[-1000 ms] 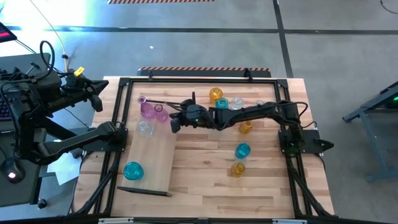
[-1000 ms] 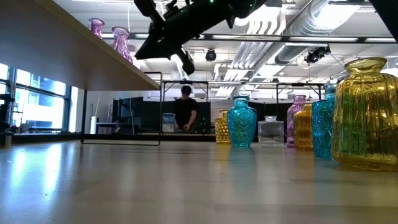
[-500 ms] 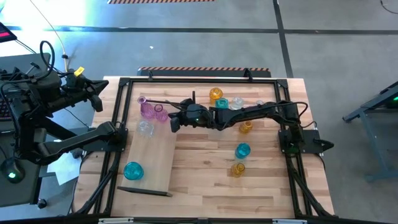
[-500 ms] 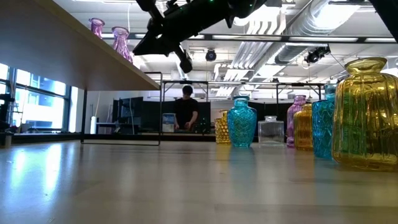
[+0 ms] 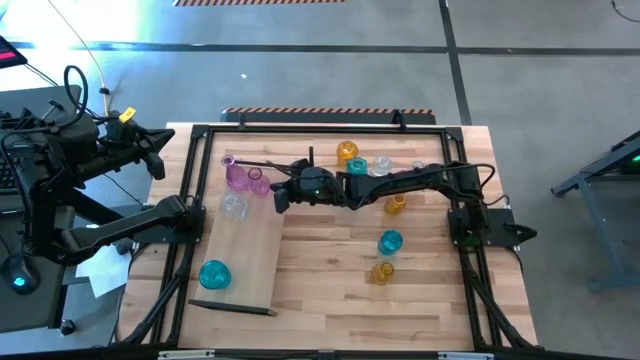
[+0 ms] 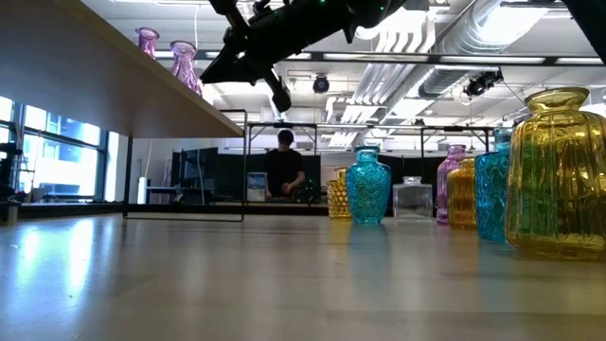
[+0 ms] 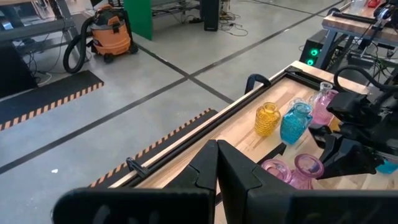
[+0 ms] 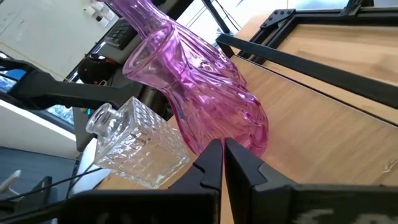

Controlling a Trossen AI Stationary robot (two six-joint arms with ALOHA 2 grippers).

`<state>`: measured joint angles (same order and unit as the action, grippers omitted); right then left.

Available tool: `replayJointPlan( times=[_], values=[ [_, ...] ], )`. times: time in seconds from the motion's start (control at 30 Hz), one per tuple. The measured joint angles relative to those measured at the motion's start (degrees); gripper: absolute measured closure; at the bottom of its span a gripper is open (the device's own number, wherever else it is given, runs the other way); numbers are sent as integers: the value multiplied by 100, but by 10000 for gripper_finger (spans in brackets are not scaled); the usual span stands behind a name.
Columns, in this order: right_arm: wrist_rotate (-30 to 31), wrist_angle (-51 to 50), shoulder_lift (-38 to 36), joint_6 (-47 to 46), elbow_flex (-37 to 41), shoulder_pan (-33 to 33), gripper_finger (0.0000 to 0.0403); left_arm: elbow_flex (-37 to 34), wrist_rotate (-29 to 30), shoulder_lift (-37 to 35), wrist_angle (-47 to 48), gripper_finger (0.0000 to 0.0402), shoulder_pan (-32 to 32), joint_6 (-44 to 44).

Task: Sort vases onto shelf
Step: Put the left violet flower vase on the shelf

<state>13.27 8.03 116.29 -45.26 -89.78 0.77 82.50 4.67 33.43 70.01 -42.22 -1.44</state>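
The shelf (image 5: 250, 250) is a light board on the table's left part. On its far end stand two pink vases (image 5: 236, 176) (image 5: 258, 184) and a clear bottle (image 5: 232, 206); a teal vase (image 5: 214, 273) stands near its near end. My right gripper (image 5: 280, 200) reaches in from the right, shut, with nothing between its fingers. In the right wrist view, my right gripper (image 8: 222, 146) has its tips right in front of a pink vase (image 8: 199, 93), beside the clear bottle (image 8: 140, 149). My left gripper (image 5: 160, 165) waits shut beyond the table's left edge. My right gripper's shut fingertips (image 8: 214, 152) stand at the lower body (image 8: 252, 134) of the nearer pink vase, coming nearly level from the table's right. Whether they touch the glass I cannot tell. The vase stands upright on the shelf.
Several more vases stand on the table under and beside my right arm: amber (image 5: 347, 151), teal (image 5: 357, 167) and clear (image 5: 381, 165) at the far side, then amber (image 5: 395, 205), teal (image 5: 390, 242) and amber (image 5: 382, 271) nearer. Black frame rails (image 5: 190, 200) edge the table. A person (image 6: 283, 166) stands in the room behind.
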Motion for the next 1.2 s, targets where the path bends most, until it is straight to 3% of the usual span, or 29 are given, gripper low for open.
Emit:
replayJointPlan(
  times=[0.23,0.37,0.63,0.8,1.0,1.2],
  values=[
    [-141,4,0,-80,0,37,403,0,0,0,-1,401,-1,-92],
    [323,5,0,166,-2,-27,403,0,0,0,1,401,-2,-95],
    [578,-69,0,527,-55,-93,403,0,0,0,-1,401,-2,-94],
    [769,-694,-68,638,-210,-89,403,2,0,0,-1,401,-2,-93],
    [1348,-3005,-64,1814,-1998,-78,403,0,1,0,0,401,-2,49],
    [1916,-4269,374,2824,-3914,-17,403,0,0,0,-1,401,-1,111]
  ],
)
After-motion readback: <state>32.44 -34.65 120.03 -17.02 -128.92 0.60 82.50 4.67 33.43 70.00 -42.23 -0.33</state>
